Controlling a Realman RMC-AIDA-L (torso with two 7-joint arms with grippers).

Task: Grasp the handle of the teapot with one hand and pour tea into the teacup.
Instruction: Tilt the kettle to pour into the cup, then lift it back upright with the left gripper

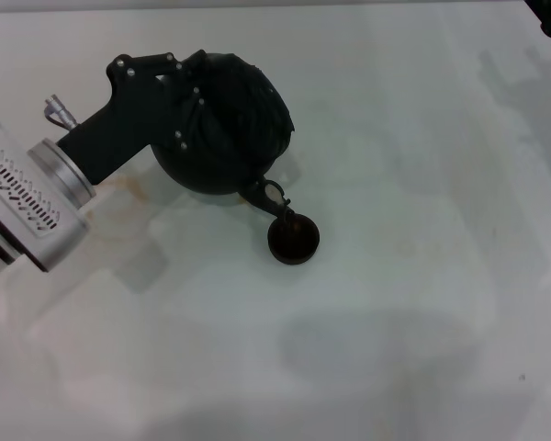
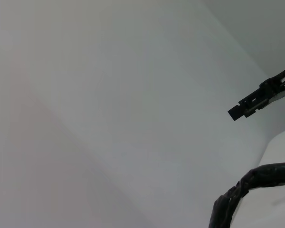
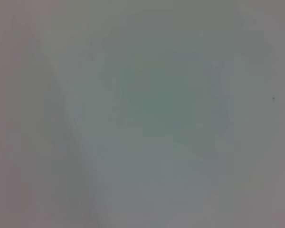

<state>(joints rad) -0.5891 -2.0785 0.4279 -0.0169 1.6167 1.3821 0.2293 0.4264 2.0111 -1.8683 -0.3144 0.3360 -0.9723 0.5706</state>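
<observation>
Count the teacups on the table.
1. The teacup sits on the white table, right under the tilted teapot's spout; the pot and left pincer could hide others.

No readable text, label, brand or no. anywhere in my views. Closest thing is the pattern of small slots on the silver wrist housing of the left arm in head view, but those are vents, not letters. Teapot, teacup and table carry no markings I can make out. Both wrist views show nothing legible either.
</observation>
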